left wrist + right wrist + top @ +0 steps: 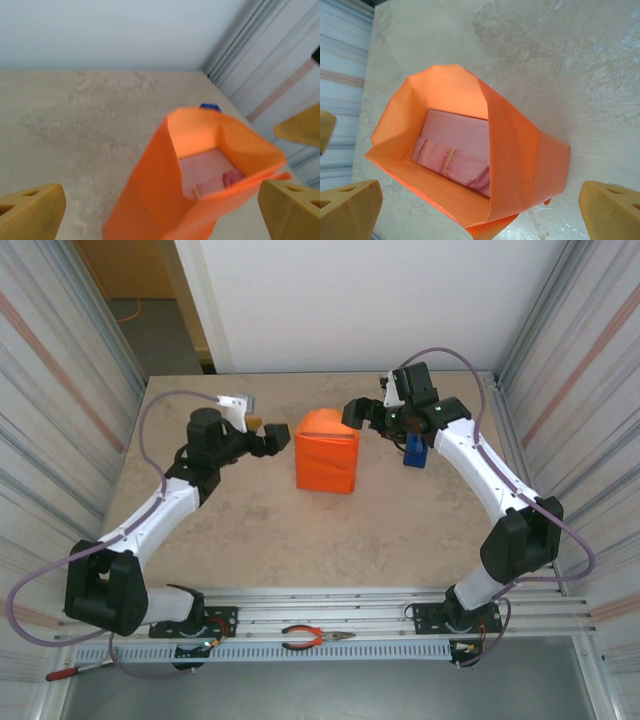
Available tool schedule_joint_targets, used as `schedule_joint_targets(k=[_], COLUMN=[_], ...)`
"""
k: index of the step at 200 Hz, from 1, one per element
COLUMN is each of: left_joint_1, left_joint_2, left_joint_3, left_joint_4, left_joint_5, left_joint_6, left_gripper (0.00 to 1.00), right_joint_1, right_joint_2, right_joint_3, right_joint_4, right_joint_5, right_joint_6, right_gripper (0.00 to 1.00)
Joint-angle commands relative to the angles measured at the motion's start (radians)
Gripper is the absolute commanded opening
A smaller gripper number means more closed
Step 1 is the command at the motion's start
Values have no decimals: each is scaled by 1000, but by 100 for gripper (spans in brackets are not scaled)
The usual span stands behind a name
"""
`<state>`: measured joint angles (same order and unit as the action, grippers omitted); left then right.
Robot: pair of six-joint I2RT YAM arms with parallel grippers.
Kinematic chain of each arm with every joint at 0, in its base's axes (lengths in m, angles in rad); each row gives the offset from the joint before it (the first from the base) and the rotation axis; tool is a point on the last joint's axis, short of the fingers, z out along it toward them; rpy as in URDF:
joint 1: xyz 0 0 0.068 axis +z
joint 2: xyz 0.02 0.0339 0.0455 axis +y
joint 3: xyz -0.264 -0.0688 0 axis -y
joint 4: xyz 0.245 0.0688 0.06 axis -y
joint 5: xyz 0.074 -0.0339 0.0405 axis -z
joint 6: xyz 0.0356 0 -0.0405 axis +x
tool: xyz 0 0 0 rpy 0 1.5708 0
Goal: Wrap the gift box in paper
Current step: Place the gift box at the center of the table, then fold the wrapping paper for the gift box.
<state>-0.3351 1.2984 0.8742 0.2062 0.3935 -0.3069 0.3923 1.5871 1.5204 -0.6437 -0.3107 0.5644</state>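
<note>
Counter [250,530]: beige mottled stone-look top, bare over most of its area. Ribbed metal panels on both sides, plain white wall at the back, and an open doorway at the far left corner. Aluminium rails [350,602] run along the near edge, with red-handled pliers [315,638] lying on them. A red-handled screwdriver [68,673] lies at the near left.

The paper [327,452] stands mid-counter, slightly toward the back, folded into an upright orange sleeve. The left tool [272,436] is just beside its left face and the right tool [358,415] is by its far right corner. Both are spread wide and pinch nothing. Can't tell from above whether either touches the paper. A blue tape dispenser [416,452] sits under the right arm, near the sleeve but apart from it.

View differences:
- The top view shows only the closed orange outside, with the contents hidden.
- The right wrist view looks down the open end. The gift box [457,132] is inside at the bottom and looks pinkish in there. A creased striped strip lies across it; can't tell what that is.
- The left wrist view sees the same opening from the other side, with a sliver of the box and the blue dispenser peeking over the far rim.
- Both wrist views show tan fingertips [350,210] at the frame corners, well apart.
</note>
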Motion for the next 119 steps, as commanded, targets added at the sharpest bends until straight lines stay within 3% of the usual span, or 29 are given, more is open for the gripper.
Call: schedule_joint_targets(k=[1, 54, 119], left_joint_1=[-61, -199, -211], left_joint_2=[-51, 26, 158], left_joint_3=[-70, -104, -11], left_joint_4=[17, 42, 72], left_joint_5=[-67, -202, -239], left_joint_6=[60, 122, 171], left_gripper=[99, 99, 99], right_joint_1=[-4, -15, -35], right_joint_2=[2, -45, -20], right_joint_3=[-8, -137, -149], right_joint_4=[12, 153, 194], right_joint_5=[-2, -33, -78], right_joint_6=[-30, -5, 23], right_gripper=[100, 99, 98])
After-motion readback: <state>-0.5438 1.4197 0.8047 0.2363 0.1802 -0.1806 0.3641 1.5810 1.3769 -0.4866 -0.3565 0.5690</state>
